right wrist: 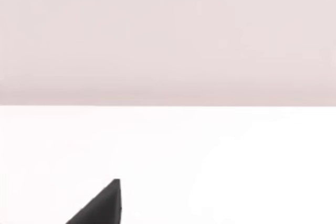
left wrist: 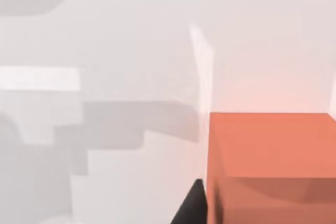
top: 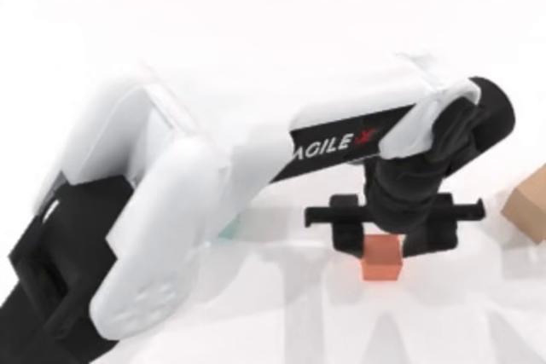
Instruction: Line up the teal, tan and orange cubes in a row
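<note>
left gripper [top: 394, 236] | lower right of middle in the top view, set right over the orange cube [top: 381, 258] | jaws wide, a finger seen on each side, nothing held | tan cube [top: 531, 205] at right edge | teal cube [top: 227, 229] mostly hidden under the arm | right arm not seen from above

The left arm is stretched from the lower left of the top view across to the middle right, its white forearm angled up and its black wrist bent downward. The left pincer [top: 382, 249] is pointed straight down, its two black fingers spread to either side; whether anything is clamped between them cannot be told. In the left wrist view only one dark fingertip [left wrist: 191, 206] is seen. The right arm is not seen from above. In the right wrist view one dark fingertip [right wrist: 102, 205] of the right pincer is seen.
</note>
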